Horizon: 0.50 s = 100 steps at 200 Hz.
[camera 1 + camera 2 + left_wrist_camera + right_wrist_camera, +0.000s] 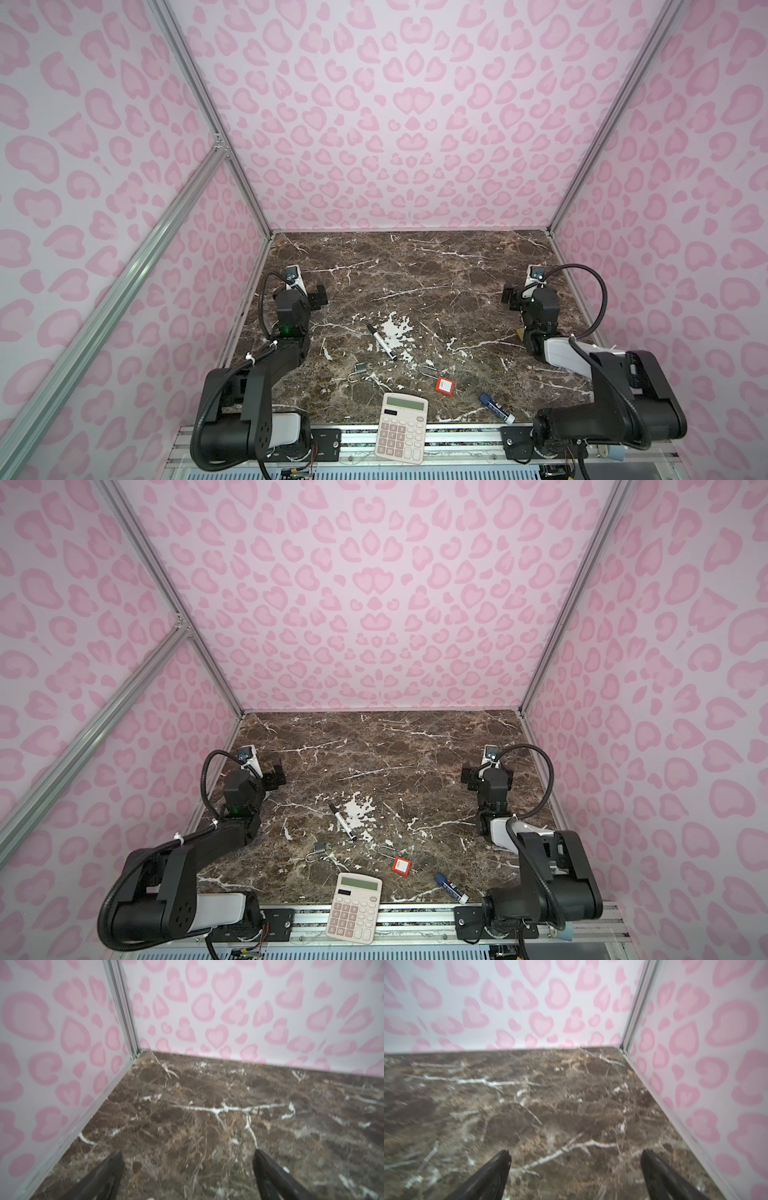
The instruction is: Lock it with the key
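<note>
Two padlocks lie near the front of the marble table [415, 270]. The small grey padlock [360, 369] [320, 848] has its shackle swung open. The red padlock [444, 385] [401, 865] has a long thin shackle, also open. The key is too small to make out in either top view. My left gripper [318, 297] [276, 776] moves above the table far back on the left, open and empty. My right gripper [509, 297] [469, 777] moves above the table far back on the right, also open. Each wrist view shows only bare marble between the spread fingers of the left gripper [188, 1152] and right gripper [576, 1151].
A black-capped white marker [381, 341] lies mid-table behind the padlocks. A pink calculator [401, 428] overhangs the front edge. A blue and white stick [496, 408] lies at the front right. Pink-patterned walls [374, 124] close in the back and both sides.
</note>
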### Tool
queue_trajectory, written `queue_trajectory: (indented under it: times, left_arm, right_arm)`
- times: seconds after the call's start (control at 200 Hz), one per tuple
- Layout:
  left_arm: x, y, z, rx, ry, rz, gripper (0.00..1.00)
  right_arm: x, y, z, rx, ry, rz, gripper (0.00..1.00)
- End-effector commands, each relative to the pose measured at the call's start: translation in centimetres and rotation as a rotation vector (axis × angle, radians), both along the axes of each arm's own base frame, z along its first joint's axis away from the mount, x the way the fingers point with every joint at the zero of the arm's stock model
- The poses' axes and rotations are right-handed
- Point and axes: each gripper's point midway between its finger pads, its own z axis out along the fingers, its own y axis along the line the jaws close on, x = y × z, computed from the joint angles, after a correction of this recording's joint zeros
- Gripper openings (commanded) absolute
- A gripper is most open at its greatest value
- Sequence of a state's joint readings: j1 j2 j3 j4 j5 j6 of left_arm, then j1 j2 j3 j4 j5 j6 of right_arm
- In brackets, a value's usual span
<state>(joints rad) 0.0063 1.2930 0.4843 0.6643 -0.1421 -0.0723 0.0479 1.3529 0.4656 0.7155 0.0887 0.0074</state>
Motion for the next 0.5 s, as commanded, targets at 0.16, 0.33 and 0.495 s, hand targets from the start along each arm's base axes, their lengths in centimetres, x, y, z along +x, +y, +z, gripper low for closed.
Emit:
queue_trajectory:
  times: [0.16, 0.33, 0.495]
  left_arm:
    - [-4.0, -2.7, -1.8, -0.233, 0.354, -0.006, 0.99]
    - [-7.5, -7.7, -3.3, -0.309, 0.488, -0.11, 0.99]
    - [-9.7, -8.5, -2.9, -0.466, 0.518, -0.086, 0.99]
  right_arm:
    - [-3.6, 13.9, 0.7, -0.072, 0.142, 0.525, 1.0]
    - [-7.8, 24.4, -0.2, -0.171, 0.224, 0.902, 1.0]
    - [-12.0, 31.8, -2.1, -0.341, 0.273, 1.184, 0.99]
